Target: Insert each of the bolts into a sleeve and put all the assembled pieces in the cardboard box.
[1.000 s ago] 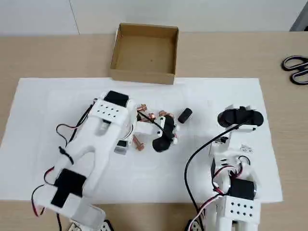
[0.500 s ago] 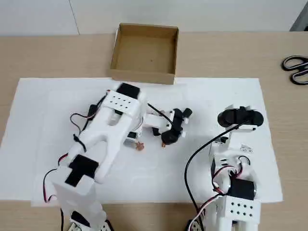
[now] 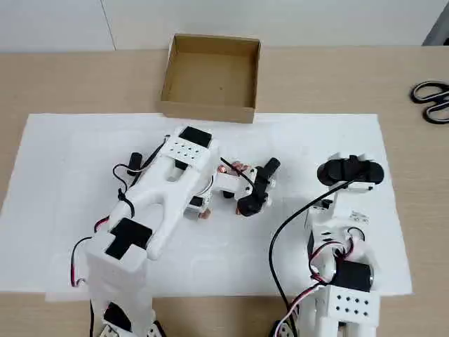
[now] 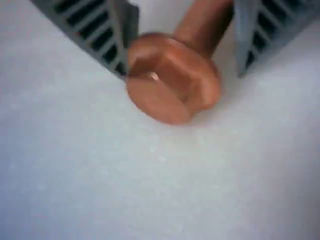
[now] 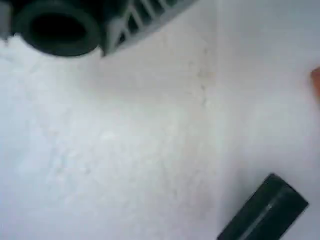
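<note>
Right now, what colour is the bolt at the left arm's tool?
Coppery orange, with a slight metallic sheen. The bolt shows best in the left wrist view.

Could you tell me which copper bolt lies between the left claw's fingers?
The bolt on the white paper, hex head facing the left wrist camera, a ribbed finger either side; another bolt lies apart beside the arm.

Bolt (image 4: 172, 82) shank's far end past the frame edge, sleeve (image 5: 265, 210) likewise cropped
</note>
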